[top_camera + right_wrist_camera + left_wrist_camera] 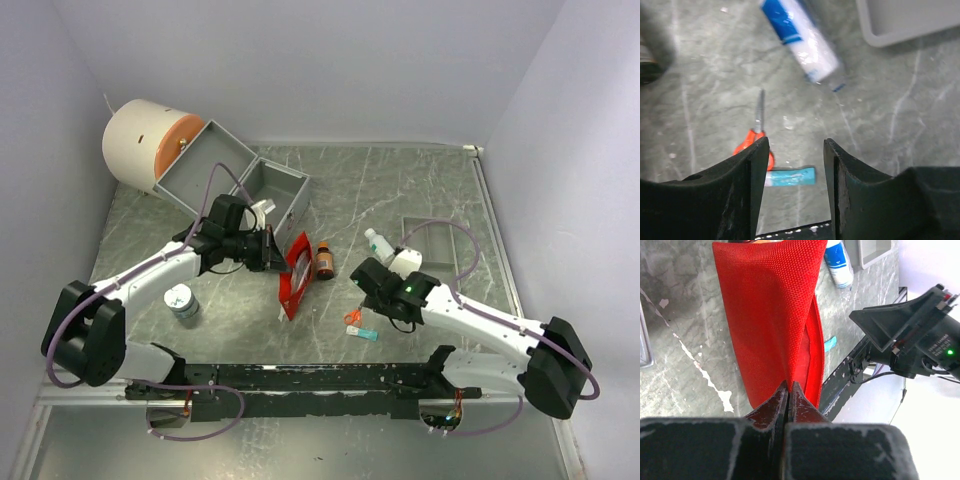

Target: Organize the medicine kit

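A red fabric pouch (295, 275) lies mid-table with its opening toward the near edge. My left gripper (272, 250) is shut on the pouch's edge; the left wrist view shows its jaws (789, 387) pinching the red fabric (770, 315). My right gripper (365, 278) is open and empty. In the right wrist view it (796, 150) hovers above orange-handled scissors (756, 135) and a teal tube (790, 176). A white bottle with a blue label (800, 40) lies beyond them. A brown bottle (324, 260) stands right of the pouch.
One grey box with its lid open stands at the back left beside a white and orange drum (150, 145). A shallow grey tray (440, 240) lies at the right. A small round tin (181, 301) sits near left. Walls enclose the table.
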Controlling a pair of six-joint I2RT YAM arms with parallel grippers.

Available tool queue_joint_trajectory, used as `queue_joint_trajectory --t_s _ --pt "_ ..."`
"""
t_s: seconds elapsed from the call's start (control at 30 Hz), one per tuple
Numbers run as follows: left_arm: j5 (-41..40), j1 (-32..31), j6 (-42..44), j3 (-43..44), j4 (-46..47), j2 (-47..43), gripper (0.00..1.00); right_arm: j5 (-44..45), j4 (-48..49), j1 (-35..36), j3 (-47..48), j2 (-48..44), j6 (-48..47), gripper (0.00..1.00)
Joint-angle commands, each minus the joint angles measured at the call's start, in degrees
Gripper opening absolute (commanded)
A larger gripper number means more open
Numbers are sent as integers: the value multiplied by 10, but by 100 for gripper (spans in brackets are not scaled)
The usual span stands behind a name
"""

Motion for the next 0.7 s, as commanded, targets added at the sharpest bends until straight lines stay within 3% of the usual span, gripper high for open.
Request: queue_joint_trajectory --t_s 0.0,0.2,0.37,0.67 --pt "15 3 16 5 -17 -27 7 24 -82 -2 -10 7 86 48" --pt "-8 3 45 9 -51 -41 7 9 -122 -2 -15 50 118 47" --pt "-80 3 88 31 -105 -43 7 -11 -120 0 -26 51 94 46" --pt "-67 3 91 25 -98 -44 7 -122 -70 28 -61 68 33 43"
